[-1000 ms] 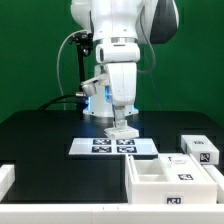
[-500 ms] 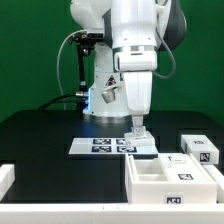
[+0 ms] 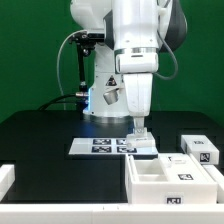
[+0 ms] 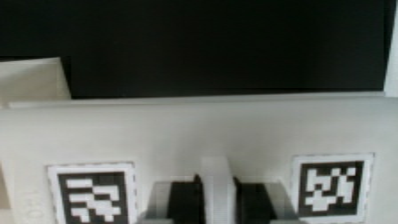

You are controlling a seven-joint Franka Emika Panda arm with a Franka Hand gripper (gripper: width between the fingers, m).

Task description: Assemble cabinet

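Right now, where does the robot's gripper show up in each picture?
Exterior view: the gripper hangs just right of centre, above the marker board's end on the exterior view's right.
Wrist view: its dark fingers show between two marker tags on a white surface.
Shared landmark: the black table.

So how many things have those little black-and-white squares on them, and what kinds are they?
Flat white marker board: 1
Open matte white cabinet box: 1
Small matte white block: 1
Held white piece: 1
Total: 4
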